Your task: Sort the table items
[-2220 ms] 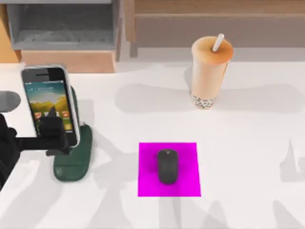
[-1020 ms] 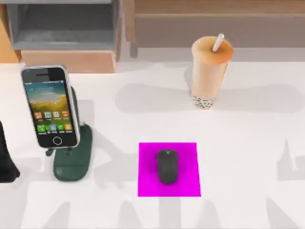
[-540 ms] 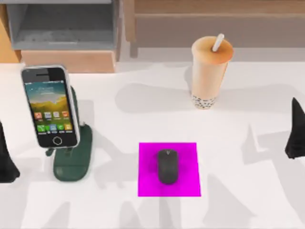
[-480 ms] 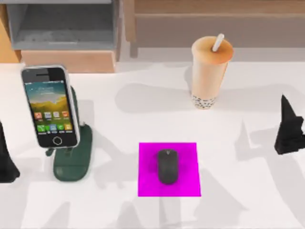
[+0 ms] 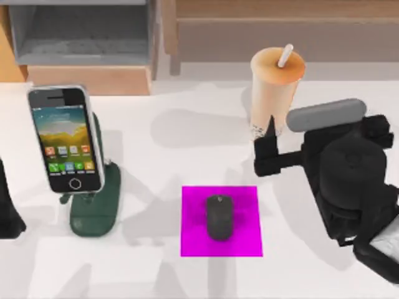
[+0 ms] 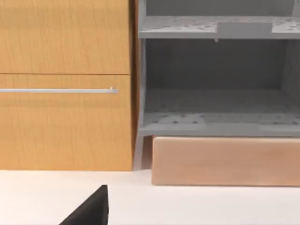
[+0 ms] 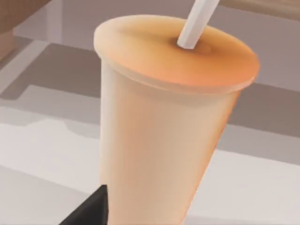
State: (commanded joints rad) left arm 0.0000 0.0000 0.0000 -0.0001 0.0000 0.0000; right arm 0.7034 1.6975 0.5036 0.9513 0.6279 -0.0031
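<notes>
The tall peach bubble-tea cup [image 5: 274, 87] with a white straw [image 5: 285, 55] stands at the back, right of centre. My right gripper [image 5: 265, 149] is open and low beside the cup's base, on its near side. The right wrist view has the cup [image 7: 164, 140] close ahead, with one fingertip [image 7: 93, 211] beside it. The smartphone [image 5: 65, 138] leans upright on a dark green stand [image 5: 93, 208] at the left. The black mouse [image 5: 219, 216] lies on a magenta mat [image 5: 193, 243] in the middle. My left gripper [image 5: 7, 215] is parked at the left edge, open.
A grey open shelf [image 5: 81, 37] and a wooden block [image 5: 93, 80] stand at the back left; the left wrist view faces this shelf [image 6: 215, 93] and a wooden drawer front [image 6: 65, 93]. The right arm's body [image 5: 352, 180] covers the table's right side.
My right arm has swung in from the right edge to the base of the cup. Before that, the left gripper let go of the phone on its stand and drew back left.
</notes>
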